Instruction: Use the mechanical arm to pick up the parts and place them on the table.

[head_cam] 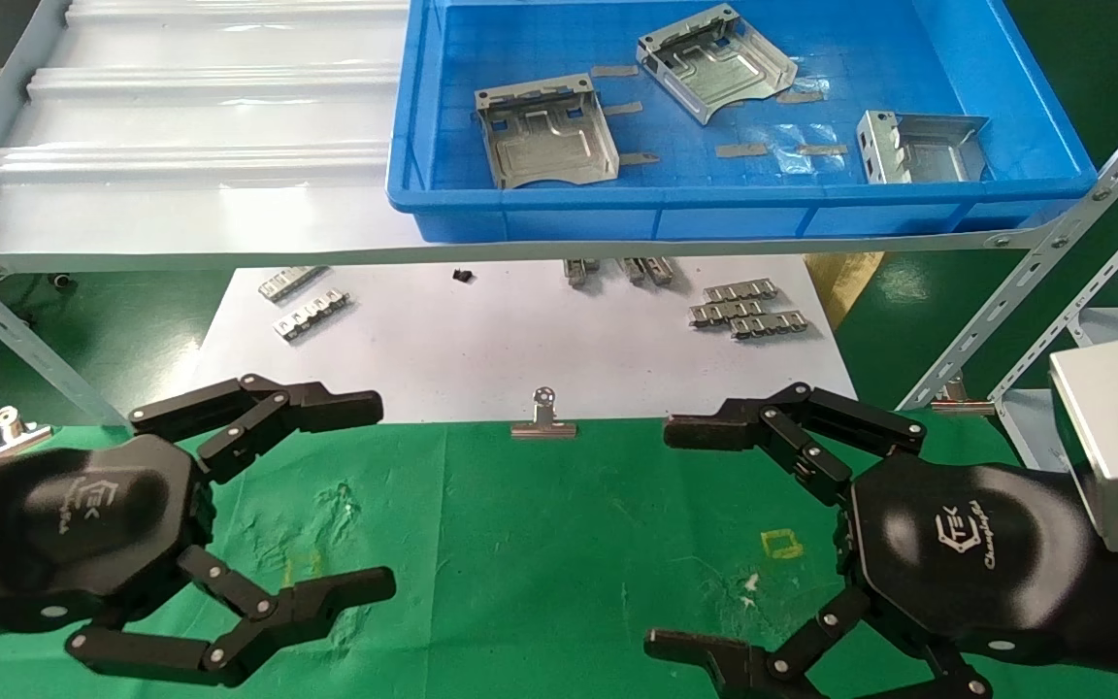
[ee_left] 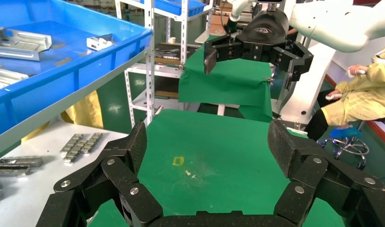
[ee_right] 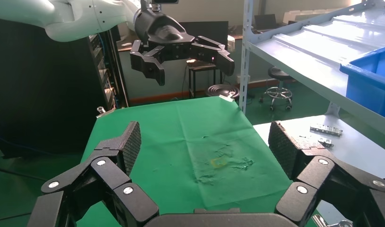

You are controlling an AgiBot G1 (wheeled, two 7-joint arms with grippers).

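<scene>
Three grey stamped parts lie in the blue bin (head_cam: 753, 199) on the shelf: one at the left (head_cam: 544, 131), one at the back (head_cam: 717, 63), one at the right (head_cam: 923, 148). All three of them show in the left wrist view (ee_left: 20, 42) (ee_left: 100, 42). My left gripper (head_cam: 375, 497) (ee_left: 207, 146) hangs open and empty over the left of the green cloth table (head_cam: 540, 544). My right gripper (head_cam: 671, 539) (ee_right: 205, 144) hangs open and empty over its right side. The two grippers face each other, well in front of and below the bin.
A white sheet (head_cam: 520, 340) under the shelf holds small toothed strips (head_cam: 748, 309) (head_cam: 312, 316). A silver binder clip (head_cam: 544, 417) sits at the cloth's far edge. The pale ribbed shelf (head_cam: 190, 126) lies left of the bin. Slanted shelf struts (head_cam: 1035, 272) stand at the right.
</scene>
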